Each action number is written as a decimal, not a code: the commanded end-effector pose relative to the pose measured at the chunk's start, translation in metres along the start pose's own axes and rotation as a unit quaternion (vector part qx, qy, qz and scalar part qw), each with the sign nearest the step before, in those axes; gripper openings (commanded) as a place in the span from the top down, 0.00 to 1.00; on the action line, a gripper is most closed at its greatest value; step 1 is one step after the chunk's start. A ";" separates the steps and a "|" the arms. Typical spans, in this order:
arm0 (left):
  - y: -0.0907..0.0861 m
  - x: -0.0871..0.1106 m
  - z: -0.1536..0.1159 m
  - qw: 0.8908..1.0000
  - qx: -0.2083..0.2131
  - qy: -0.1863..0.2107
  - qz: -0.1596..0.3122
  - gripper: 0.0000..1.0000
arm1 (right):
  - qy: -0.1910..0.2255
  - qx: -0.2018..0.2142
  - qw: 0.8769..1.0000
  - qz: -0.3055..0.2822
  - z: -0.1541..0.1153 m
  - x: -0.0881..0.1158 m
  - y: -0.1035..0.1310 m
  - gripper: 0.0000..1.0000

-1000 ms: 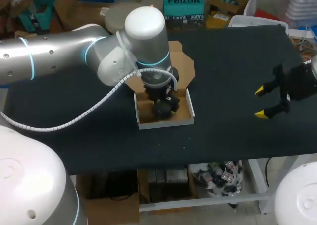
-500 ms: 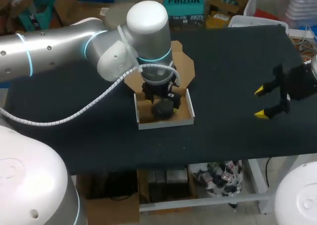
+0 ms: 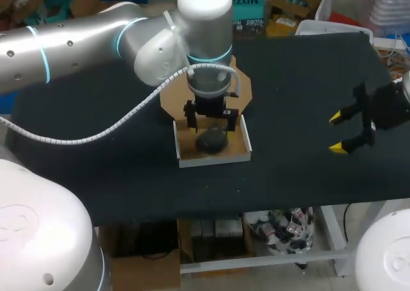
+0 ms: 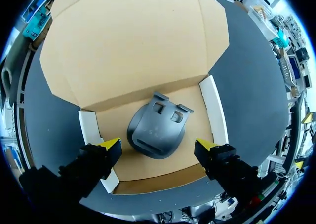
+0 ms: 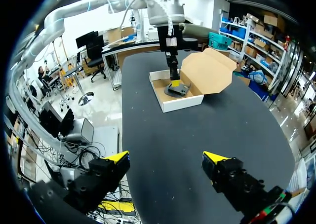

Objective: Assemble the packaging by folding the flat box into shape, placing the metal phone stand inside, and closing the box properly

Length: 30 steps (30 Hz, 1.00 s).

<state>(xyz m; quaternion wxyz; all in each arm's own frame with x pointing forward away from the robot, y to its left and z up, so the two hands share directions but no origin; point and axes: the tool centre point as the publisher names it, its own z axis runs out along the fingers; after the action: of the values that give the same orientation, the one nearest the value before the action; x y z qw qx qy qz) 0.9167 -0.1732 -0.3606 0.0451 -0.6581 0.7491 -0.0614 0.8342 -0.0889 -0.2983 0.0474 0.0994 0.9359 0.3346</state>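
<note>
Head view: your left hand (image 3: 210,120), spread, has lifted off the phone stand (image 3: 211,141) lying in the box (image 3: 211,161); lid (image 3: 242,86) closing comes next.

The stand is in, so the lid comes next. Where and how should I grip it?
Probably the lid by its free far edge, from behind the box: it hinges at the rear wall and lies open backward, so that edge swings forward over the stand.
</note>
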 end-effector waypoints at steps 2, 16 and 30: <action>-0.002 0.003 0.000 1.000 -0.002 -0.011 -0.001 0.00 | 0.002 -0.001 1.000 0.000 -0.001 -0.001 0.000 0.00; -0.008 -0.012 0.002 0.998 -0.007 0.015 -0.066 0.00 | 0.002 -0.001 1.000 0.000 -0.001 -0.001 0.000 0.00; 0.011 -0.008 0.020 0.995 -0.031 0.008 -0.090 0.00 | 0.002 -0.001 1.000 0.000 -0.001 -0.001 0.000 0.00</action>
<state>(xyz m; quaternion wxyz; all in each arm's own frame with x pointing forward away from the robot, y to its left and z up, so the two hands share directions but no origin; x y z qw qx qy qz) 0.9092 -0.1598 -0.3783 0.0101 -0.7221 0.6899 -0.0509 0.8341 -0.0889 -0.2983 0.0474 0.0995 0.9359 0.3346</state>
